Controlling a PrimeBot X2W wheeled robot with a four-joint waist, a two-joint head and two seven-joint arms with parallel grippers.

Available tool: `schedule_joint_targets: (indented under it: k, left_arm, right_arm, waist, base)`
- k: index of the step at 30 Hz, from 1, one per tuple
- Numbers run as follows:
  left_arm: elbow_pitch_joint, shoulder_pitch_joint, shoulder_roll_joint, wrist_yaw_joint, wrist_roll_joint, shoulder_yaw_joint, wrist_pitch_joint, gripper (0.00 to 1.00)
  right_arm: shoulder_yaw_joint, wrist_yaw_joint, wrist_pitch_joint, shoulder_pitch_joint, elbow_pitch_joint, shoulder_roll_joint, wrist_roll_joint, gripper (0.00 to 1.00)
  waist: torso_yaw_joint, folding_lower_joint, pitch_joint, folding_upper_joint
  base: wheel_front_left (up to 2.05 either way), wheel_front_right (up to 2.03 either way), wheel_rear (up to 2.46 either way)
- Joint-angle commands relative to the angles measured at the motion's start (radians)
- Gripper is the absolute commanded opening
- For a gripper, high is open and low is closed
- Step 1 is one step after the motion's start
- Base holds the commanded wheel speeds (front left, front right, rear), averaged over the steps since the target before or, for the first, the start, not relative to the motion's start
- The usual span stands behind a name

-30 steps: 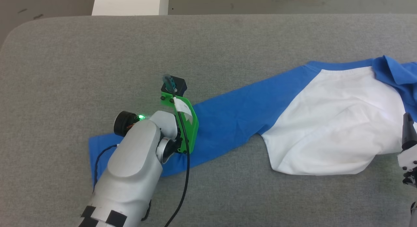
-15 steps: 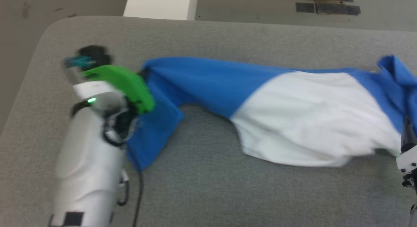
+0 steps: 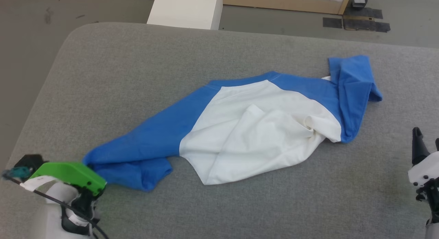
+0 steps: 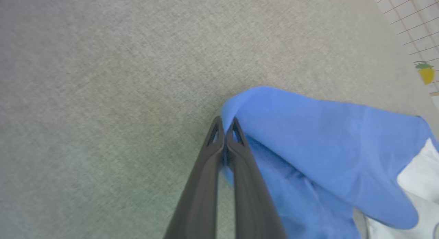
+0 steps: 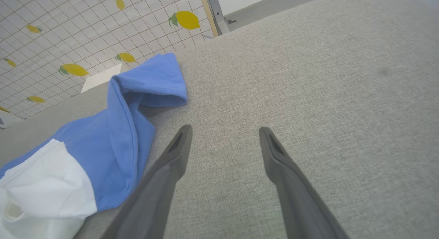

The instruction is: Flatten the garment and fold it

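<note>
The left arm is carrying a bright green plastic bracket (image 3: 68, 174) over a pale grey wrist housing (image 3: 51, 213), with a thin black cable (image 3: 51, 199) crossing a white label (image 3: 36, 181) beside a black block (image 3: 29, 160) and a teal plug (image 3: 15, 171). The left gripper (image 4: 225, 121) is showing two long, dark, tapering fingers with slotted tips. The right gripper (image 5: 224, 129) is showing the same fingers, joining a white housing (image 3: 422, 173) with black fittings.

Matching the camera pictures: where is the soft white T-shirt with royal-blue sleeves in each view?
Head view: white T-shirt with royal-blue sleeves, crumpled diagonally across the middle.
Left wrist view: right half, sleeve pinched in the shut left gripper.
Right wrist view: left side, next to the open right gripper.
Shared landmark: grey fabric table.
</note>
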Motion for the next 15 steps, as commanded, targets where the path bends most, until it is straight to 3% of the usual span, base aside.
schedule_joint_targets:
  k: [1, 4, 7, 9, 15]
  left_arm:
    - [-0.065, -0.011, -0.033, -0.068, -0.032, 0.011, -0.099, 1.0]
    - [-0.102, -0.016, -0.03, -0.144, 0.001, 0.008, -0.249, 1.0]
    - [-0.145, -0.014, -0.008, -0.26, 0.1, -0.03, -0.502, 1.0]
    - [-0.139, -0.005, -0.002, -0.298, 0.161, -0.064, -0.6, 1.0]
    - [-0.14, -0.01, -0.033, -0.351, 0.264, -0.138, -0.657, 1.0]
  right_arm:
    - [0.015, -0.001, 0.013, 0.007, -0.008, -0.001, -0.019, 1.0]
    - [0.034, -0.001, 0.031, -0.013, -0.019, -0.001, -0.034, 1.0]
    - [0.081, -0.001, 0.071, -0.061, -0.021, -0.001, -0.06, 1.0]
    - [0.114, -0.001, 0.106, -0.104, -0.014, -0.001, -0.087, 1.0]
    - [0.177, -0.001, 0.224, -0.238, 0.053, -0.001, -0.188, 1.0]
  waist:
    - [0.004, 0.0, -0.005, 0.0068]
    - [0.003, 0.0, -0.004, 0.0068]
    - [-0.001, 0.0, 0.005, 0.0068]
    - [0.001, 0.0, 0.015, 0.0068]
    - [0.034, 0.0, 0.051, 0.0068]
  base:
    - [0.0, 0.0, 0.0]
    - [0.0, 0.0, 0.0]
    - [0.0, 0.0, 0.0]
    - [0.0, 0.0, 0.0]
    - [0.0, 0.0, 0.0]
